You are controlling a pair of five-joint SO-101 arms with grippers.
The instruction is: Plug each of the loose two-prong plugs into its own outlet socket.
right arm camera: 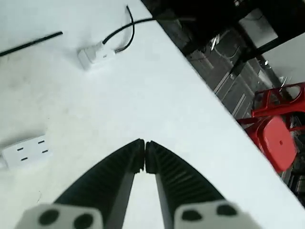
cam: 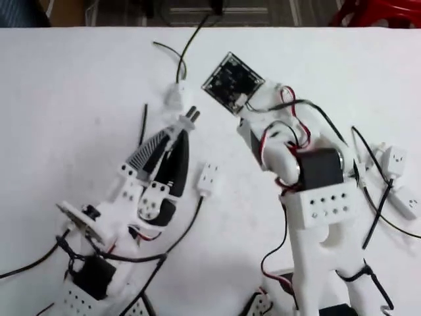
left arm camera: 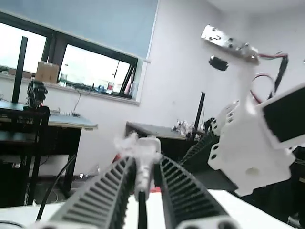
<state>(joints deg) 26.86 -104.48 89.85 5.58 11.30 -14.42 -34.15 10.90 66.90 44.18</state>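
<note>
- The left gripper [cam: 179,130] is clamped on a two-prong plug [cam: 191,116]. The prongs stick out past the fingertips, probably so they can enter a socket.
- The right gripper [right arm camera: 144,155] has its fingers together, holding nothing, above the table [right arm camera: 157,95].
- An outlet socket [cam: 209,178] lies beside the left arm.
- A second plug [cam: 176,97] with a black cable [cam: 187,46] lies near the prongs and may obstruct.

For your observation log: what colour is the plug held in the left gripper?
White. The plug shows best in the left wrist view.
</note>
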